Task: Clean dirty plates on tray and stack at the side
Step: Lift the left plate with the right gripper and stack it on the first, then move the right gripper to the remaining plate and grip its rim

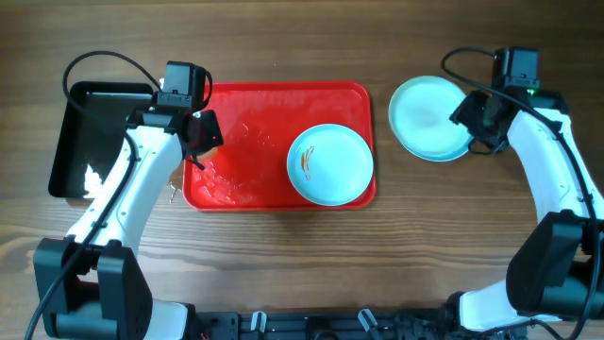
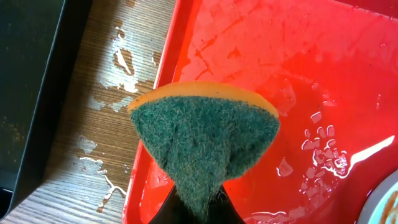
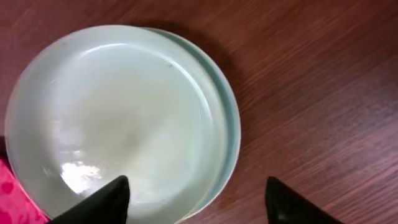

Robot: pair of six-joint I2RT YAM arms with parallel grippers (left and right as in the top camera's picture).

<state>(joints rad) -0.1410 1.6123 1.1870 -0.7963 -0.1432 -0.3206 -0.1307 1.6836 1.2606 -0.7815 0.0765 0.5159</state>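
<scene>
The red tray [image 1: 245, 104] lies mid-table, wet with droplets. One pale blue plate [image 1: 329, 163] with brown smears sits in its right part; its rim shows in the left wrist view [image 2: 382, 205]. Two plates [image 1: 429, 118] lie stacked on the table right of the tray, the upper one [image 3: 118, 118] offset over the lower [image 3: 231, 124]. My left gripper [image 1: 200, 142] is shut on a green and orange sponge [image 2: 202, 140] over the tray's left rim [image 2: 161, 81]. My right gripper [image 1: 477, 123] [image 3: 199, 202] is open and empty above the stack's right edge.
A black tray [image 1: 90, 137] lies left of the red tray, also at the left edge of the left wrist view [image 2: 31, 87]. Water is spilled on the wood [image 2: 118, 62] between the two trays.
</scene>
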